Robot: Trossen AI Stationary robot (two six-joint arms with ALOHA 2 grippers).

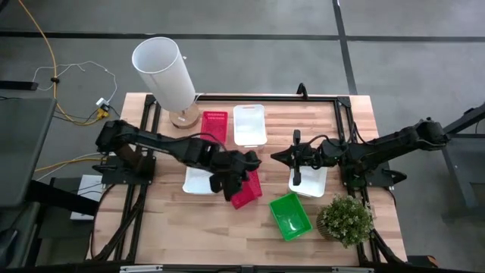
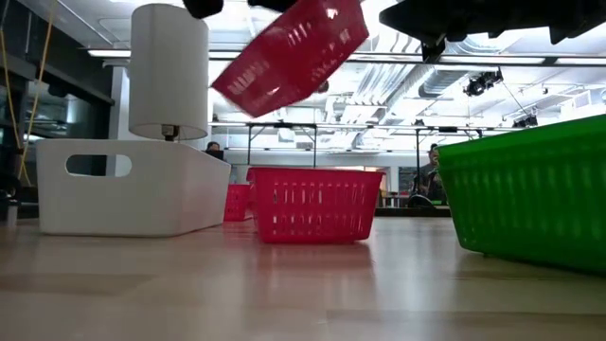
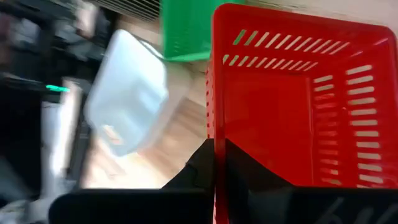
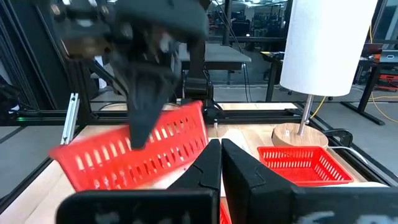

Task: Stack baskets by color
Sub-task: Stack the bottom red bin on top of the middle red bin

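Observation:
My left gripper (image 1: 231, 183) is over the middle of the table, shut on a red basket (image 2: 294, 52) that hangs tilted in the air. Below it a second red basket (image 2: 312, 204) stands on the table. A third red basket (image 1: 214, 125) stands at the far side by the lamp's foot. White baskets stand at the far middle (image 1: 249, 123), under my left arm (image 1: 201, 180) and under my right gripper (image 1: 311, 180). A green basket (image 1: 291, 215) stands near the front. My right gripper (image 1: 279, 156) hovers level, shut and empty, right of centre. My left gripper holds the red basket by the rim of one side wall (image 3: 212, 127), one finger inside the basket and one outside. The fingers come slanting down from the table's left. The basket is lifted clear of the table and tilted, its open top turned partly sideways.
A tall white cylinder lamp (image 1: 165, 70) stands at the far left on a wooden foot. A small potted plant (image 1: 345, 220) sits at the near right, beside the green basket. Bare wood lies along the near left of the table (image 1: 174, 235).

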